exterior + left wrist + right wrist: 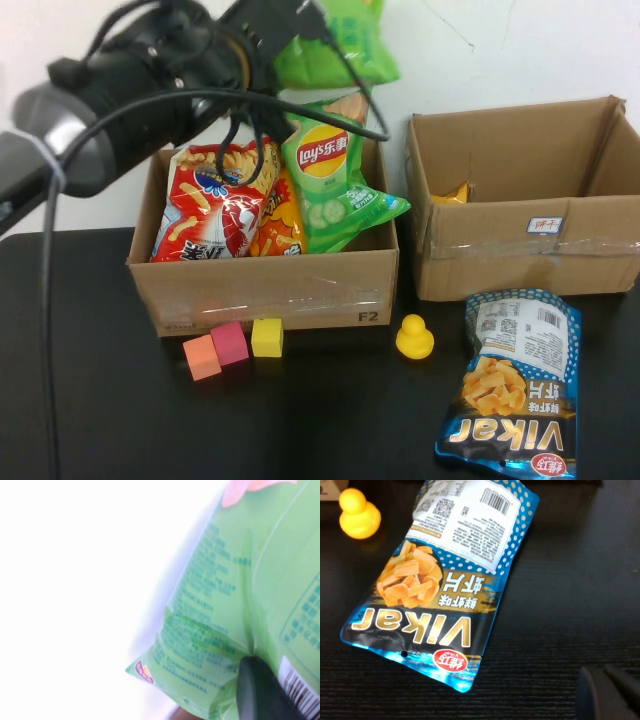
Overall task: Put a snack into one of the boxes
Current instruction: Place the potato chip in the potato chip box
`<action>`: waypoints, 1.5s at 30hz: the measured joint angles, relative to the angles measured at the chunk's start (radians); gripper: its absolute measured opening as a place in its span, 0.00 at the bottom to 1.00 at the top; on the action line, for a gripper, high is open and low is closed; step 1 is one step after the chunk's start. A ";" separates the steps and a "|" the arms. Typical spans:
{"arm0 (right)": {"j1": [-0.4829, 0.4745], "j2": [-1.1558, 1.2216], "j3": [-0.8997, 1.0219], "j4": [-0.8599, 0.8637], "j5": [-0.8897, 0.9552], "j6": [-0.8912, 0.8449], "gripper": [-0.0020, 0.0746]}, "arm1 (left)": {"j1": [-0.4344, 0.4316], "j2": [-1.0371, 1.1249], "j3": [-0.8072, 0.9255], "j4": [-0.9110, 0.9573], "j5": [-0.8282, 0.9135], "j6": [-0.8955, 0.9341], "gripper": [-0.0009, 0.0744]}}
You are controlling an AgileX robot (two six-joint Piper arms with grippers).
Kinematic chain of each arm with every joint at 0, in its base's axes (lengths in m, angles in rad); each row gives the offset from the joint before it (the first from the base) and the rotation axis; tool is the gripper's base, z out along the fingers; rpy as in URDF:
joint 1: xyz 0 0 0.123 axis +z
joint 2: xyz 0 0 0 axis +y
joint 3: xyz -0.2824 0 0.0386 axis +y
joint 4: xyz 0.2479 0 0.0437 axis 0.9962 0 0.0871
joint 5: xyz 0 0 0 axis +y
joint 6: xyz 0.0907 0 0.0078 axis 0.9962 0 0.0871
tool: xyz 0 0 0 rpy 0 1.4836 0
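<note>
I have the left claw [300,30] pinching the green snack bag [345,45] high above the left box [265,275], directly below it; right claw unseen, over the bench.

Green snack bag [345,45] clamped in black left gripper [300,30] above brown cardboard box [270,285]. Blue dotted Vikar bag [512,385], yellow duck [414,337], orange, pink, yellow cubes [232,345] seen on black table [90,420]. Right gripper: dark fingertip [607,695] over table.
</note>
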 joint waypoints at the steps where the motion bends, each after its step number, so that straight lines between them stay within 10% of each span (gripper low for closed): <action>1: 0.000 0.000 0.000 0.000 0.000 0.000 0.03 | 0.009 0.016 0.000 0.007 -0.004 -0.013 0.14; 15: 0.000 0.000 0.000 0.008 0.000 0.000 0.03 | 0.087 0.223 -0.002 0.215 -0.115 -0.214 0.15; 26: 0.000 0.000 0.000 0.029 -0.014 0.000 0.03 | 0.089 0.225 -0.002 0.189 0.084 -0.234 0.81; 45: 0.000 0.000 0.000 0.034 -0.016 0.000 0.03 | 0.064 0.176 -0.081 0.034 0.347 -0.286 0.74</action>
